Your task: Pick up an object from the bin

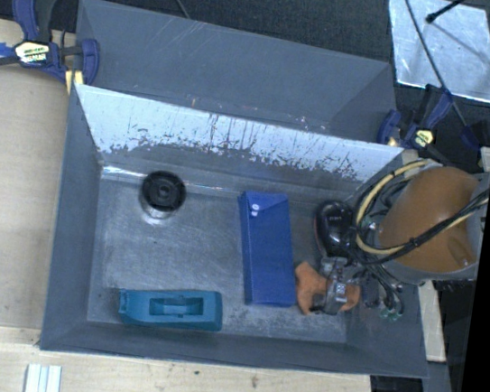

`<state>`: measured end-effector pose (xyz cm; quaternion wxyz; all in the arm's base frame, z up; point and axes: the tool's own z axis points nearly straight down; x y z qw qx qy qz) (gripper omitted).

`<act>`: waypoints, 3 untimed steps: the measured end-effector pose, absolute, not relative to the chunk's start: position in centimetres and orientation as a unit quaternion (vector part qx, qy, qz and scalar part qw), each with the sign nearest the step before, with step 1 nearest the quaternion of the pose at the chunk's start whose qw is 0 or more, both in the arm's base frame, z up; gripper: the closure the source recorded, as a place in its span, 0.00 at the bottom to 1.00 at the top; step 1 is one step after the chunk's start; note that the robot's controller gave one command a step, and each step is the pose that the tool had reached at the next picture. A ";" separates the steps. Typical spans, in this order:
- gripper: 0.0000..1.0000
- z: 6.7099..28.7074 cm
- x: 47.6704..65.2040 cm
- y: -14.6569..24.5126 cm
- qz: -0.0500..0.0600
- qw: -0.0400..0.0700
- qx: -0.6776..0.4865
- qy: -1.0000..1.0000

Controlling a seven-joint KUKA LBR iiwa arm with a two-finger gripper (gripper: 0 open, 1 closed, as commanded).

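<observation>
My gripper [337, 289] is down at the bin's right end, near the front right corner. Right under it lies a small orange thing [307, 287], with orange showing on both sides of the gripper's body. A long blue box [266, 249] lies lengthwise just left of the orange thing, almost touching it.
A black round cap-like thing [162, 192] sits at the back left of the floor. A teal-blue flat tool [172, 307] lies along the front wall. The arm with its orange cover and cables hangs over the bin's right wall.
</observation>
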<state>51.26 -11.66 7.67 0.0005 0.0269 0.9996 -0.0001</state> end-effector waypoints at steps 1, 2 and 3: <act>1.00 17.2 56.4 -11.7 0.000 0.002 0.046 0.999; 1.00 17.2 56.4 -11.7 0.000 0.002 0.046 0.999; 1.00 21.5 56.0 -11.0 0.000 -0.002 0.048 0.999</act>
